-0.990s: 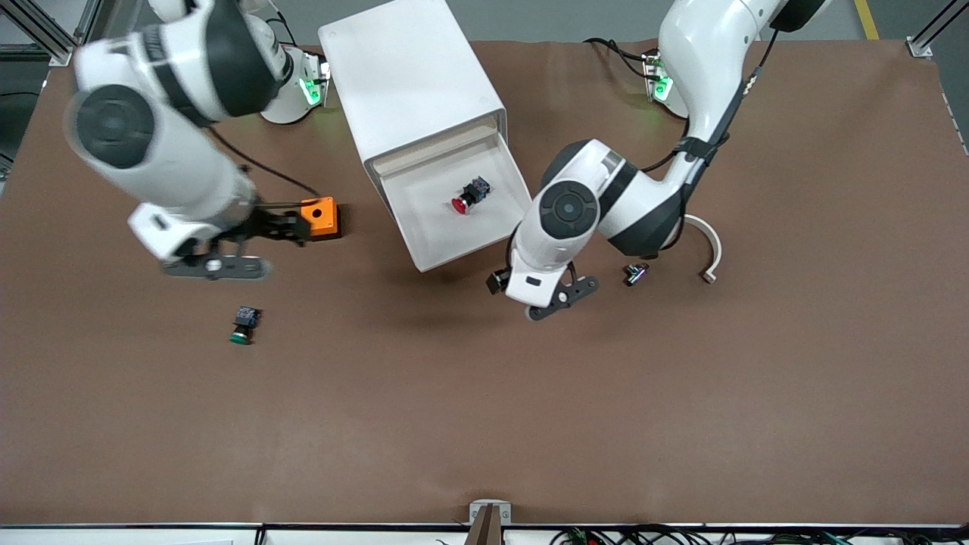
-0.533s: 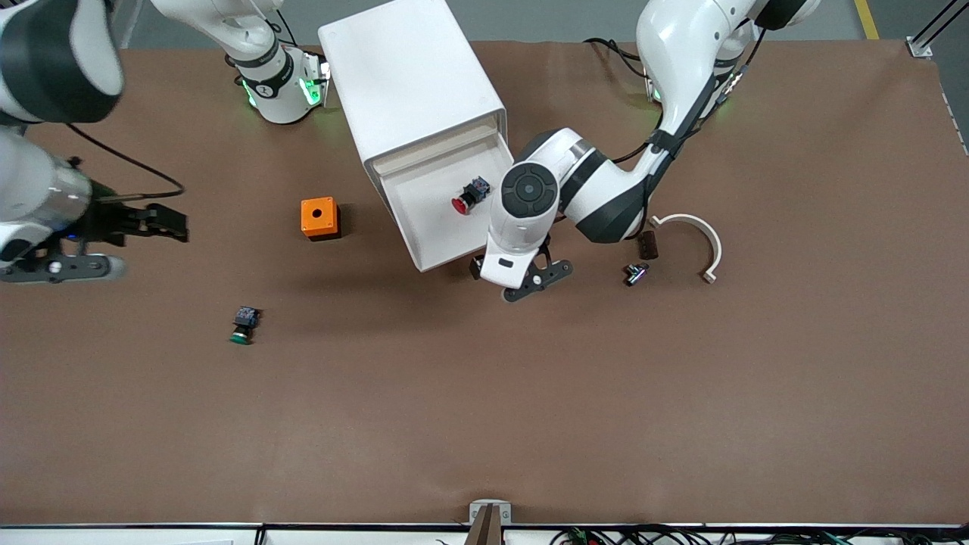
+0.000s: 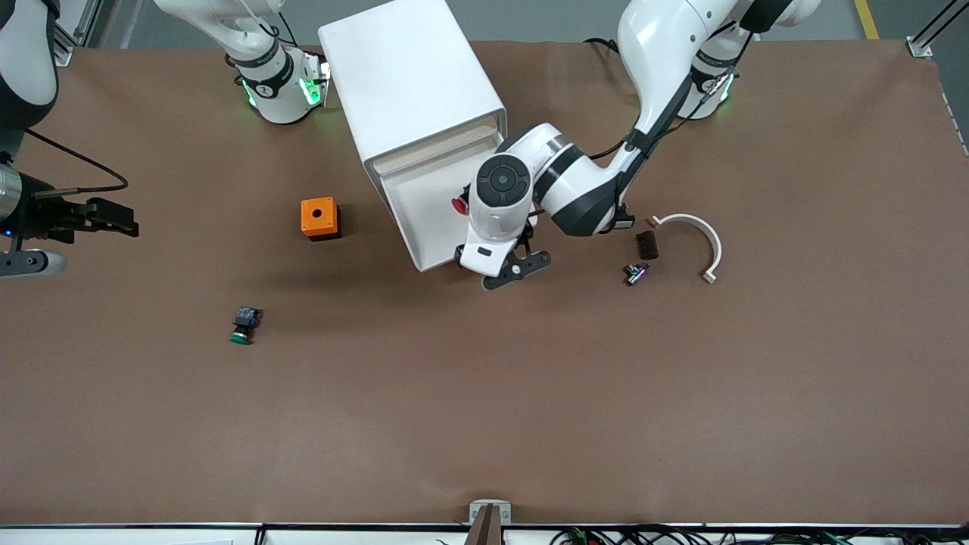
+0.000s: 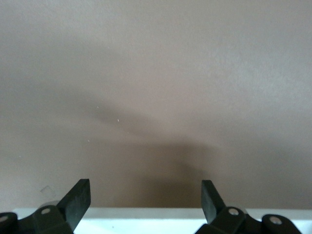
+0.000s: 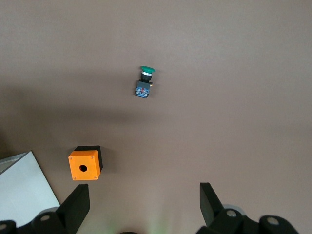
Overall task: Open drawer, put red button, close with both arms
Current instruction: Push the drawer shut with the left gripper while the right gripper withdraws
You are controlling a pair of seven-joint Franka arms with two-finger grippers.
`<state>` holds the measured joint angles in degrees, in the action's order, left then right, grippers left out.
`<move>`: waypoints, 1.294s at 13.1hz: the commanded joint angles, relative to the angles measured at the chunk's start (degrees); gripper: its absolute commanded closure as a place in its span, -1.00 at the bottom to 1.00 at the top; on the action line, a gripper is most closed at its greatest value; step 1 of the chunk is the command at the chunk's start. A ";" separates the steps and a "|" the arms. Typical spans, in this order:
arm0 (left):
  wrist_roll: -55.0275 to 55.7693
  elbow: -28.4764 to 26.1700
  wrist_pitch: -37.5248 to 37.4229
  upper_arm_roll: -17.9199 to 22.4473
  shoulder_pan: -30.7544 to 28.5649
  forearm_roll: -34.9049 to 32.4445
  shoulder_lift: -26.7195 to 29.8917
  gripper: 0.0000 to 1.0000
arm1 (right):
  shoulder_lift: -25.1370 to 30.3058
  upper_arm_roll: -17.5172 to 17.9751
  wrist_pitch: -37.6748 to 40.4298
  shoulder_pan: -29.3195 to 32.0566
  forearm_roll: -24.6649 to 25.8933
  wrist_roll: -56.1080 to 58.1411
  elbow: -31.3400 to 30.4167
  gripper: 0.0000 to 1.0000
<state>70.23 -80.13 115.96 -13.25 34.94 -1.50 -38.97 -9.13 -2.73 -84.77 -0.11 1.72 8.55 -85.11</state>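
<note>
My left gripper (image 4: 145, 200) hangs spread wide and empty at the front edge of the open drawer (image 3: 424, 219), which juts from the white cabinet (image 3: 405, 83). The red button (image 3: 459, 204) lies inside that drawer, mostly hidden under my left arm. My right gripper (image 5: 144, 207) waits, wide apart and empty, toward the right arm's end of the table, well apart from the drawer.
</note>
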 commanded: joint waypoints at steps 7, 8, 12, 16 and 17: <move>4.39 -0.20 0.85 0.15 3.20 -0.52 -0.23 -1.00 | 0.34 1.23 1.89 1.78 0.39 0.50 0.38 -1.00; 5.09 -0.20 0.76 0.06 3.81 -0.43 -0.23 -1.00 | 0.34 1.32 2.59 1.96 0.39 0.59 0.29 -1.00; 7.46 -0.90 0.15 -0.11 5.66 0.62 -0.23 -1.00 | 0.43 1.32 2.77 1.87 -0.13 -0.02 0.20 -1.00; 7.56 -1.43 0.14 -0.29 7.33 4.83 -0.15 -1.00 | 0.43 1.32 2.69 2.49 -0.31 -0.03 0.20 -1.00; 7.56 -1.35 0.14 -0.29 7.86 5.89 -0.06 -1.00 | 0.43 1.32 2.60 2.40 -0.31 -0.03 0.20 -1.00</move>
<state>76.92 -81.41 116.13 -13.44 42.18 2.10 -39.38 -9.13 -2.58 -82.49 1.00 1.67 8.54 -85.11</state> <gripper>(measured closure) 0.000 0.000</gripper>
